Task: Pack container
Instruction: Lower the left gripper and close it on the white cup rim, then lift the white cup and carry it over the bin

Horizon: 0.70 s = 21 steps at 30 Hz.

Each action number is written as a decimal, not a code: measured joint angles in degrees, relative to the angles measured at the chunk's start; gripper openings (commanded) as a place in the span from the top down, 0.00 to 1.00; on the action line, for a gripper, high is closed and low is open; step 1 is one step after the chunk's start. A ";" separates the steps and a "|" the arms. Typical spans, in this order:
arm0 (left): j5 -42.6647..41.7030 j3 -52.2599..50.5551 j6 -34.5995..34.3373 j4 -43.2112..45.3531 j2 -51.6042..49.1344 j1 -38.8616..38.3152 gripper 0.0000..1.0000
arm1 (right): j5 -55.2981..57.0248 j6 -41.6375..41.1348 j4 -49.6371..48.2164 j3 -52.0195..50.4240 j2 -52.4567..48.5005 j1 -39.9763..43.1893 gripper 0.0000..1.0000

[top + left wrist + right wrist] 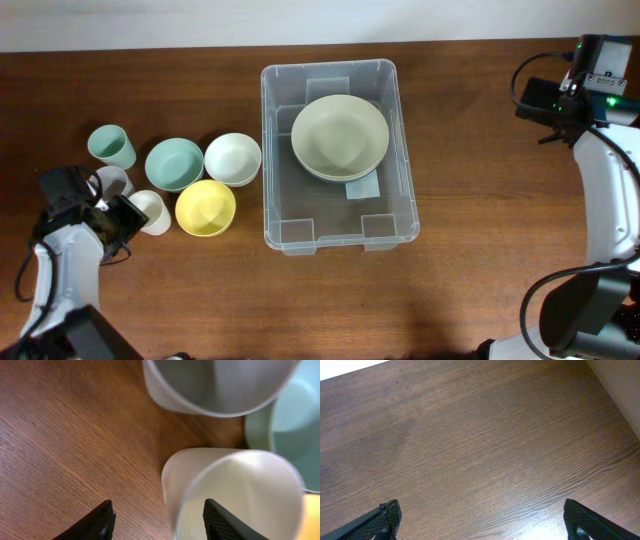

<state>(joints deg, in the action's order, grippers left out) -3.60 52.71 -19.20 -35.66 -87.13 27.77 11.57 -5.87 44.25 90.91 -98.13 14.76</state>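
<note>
The clear container (330,216) stands at the table's middle with a pale green bowl (340,137) inside it. My left gripper (128,214) is open at the cream cup (155,212). In the left wrist view the cream cup's (235,490) wall stands between the fingers (160,522), one finger inside and one outside. A grey cup (215,385) is just beyond. My right gripper (540,100) is open and empty over bare wood (480,460) at the far right.
Left of the container are a white bowl (232,158), a teal bowl (174,164), a yellow bowl (205,207), a green cup (110,147) and the grey cup (112,183).
</note>
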 measured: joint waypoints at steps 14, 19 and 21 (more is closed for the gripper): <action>0.37 0.02 0.20 -0.90 -1.36 -0.04 0.99 | 0.00 0.02 0.00 0.00 0.00 0.00 0.01; 0.37 0.07 0.20 -7.17 3.08 -0.04 1.00 | 0.00 0.04 0.00 0.00 0.00 0.00 0.01; 0.31 0.59 0.17 -10.19 6.71 -0.04 0.99 | 0.00 0.00 0.00 0.00 0.00 0.00 0.01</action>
<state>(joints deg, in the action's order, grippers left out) -3.29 53.30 -19.03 -45.84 -80.42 27.73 11.57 -5.87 44.25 90.91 -98.13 14.76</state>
